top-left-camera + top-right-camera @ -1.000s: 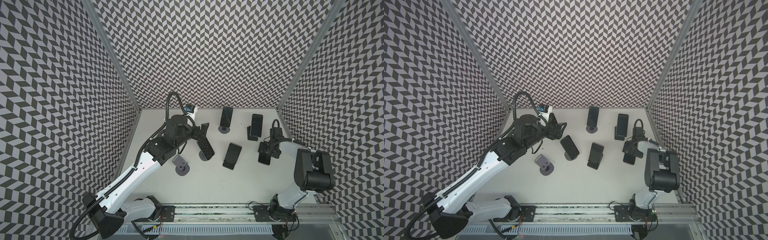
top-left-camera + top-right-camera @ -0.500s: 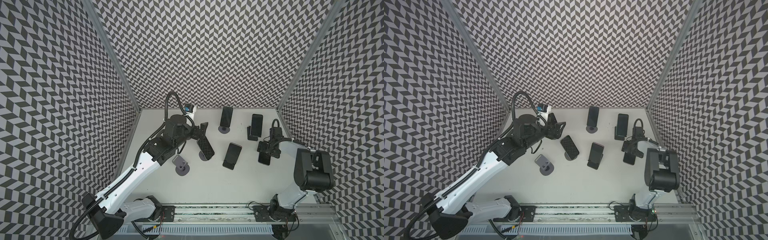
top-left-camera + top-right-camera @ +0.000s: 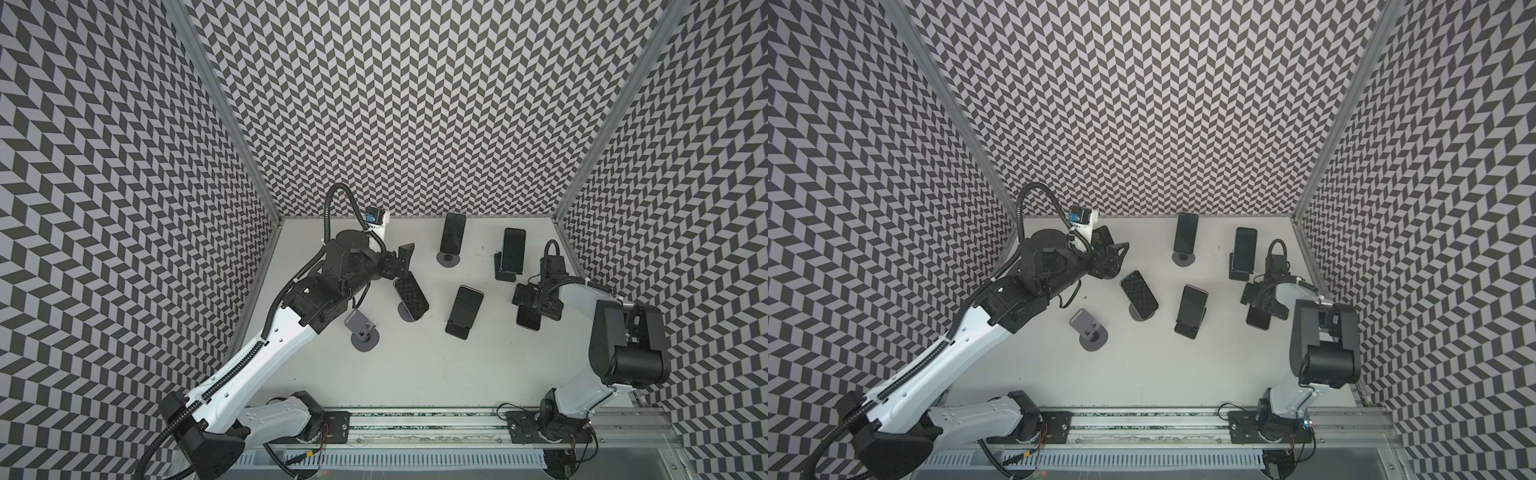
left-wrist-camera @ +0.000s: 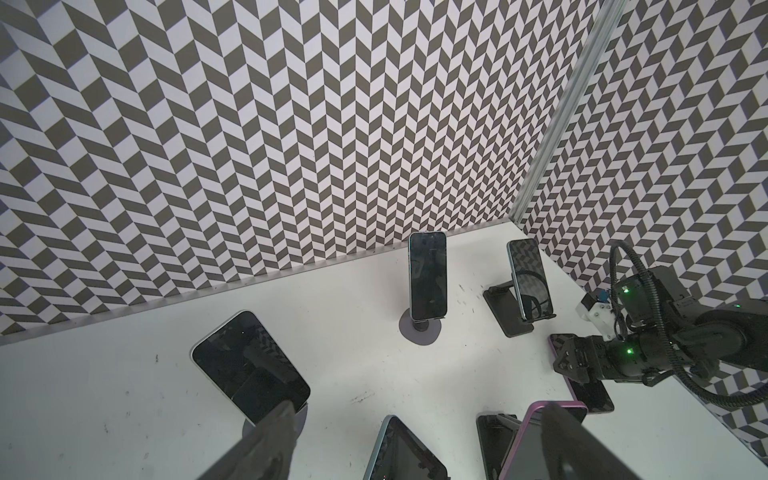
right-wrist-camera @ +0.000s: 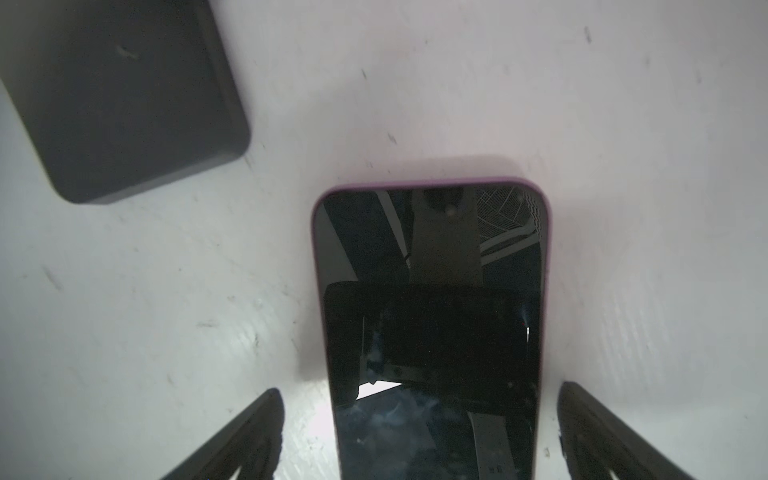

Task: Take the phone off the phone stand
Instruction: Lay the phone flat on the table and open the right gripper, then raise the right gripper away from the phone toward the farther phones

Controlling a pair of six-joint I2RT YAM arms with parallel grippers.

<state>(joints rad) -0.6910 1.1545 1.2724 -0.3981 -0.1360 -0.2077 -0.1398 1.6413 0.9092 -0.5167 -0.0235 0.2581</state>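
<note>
The right hand (image 5: 419, 390) stands wide astride the purple-cased phone (image 5: 432, 257) lying flat on the table (image 5: 145, 291); the left hand (image 4: 417, 411) hangs open and empty.

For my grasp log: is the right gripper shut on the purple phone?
No, its fingers stand clear of the purple phone on both sides.

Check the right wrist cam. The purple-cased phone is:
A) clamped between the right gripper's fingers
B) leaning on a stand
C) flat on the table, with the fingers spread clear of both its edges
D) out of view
C: the purple-cased phone lies flat on the table, and the right gripper stands open with a gap to each side of it.
</note>
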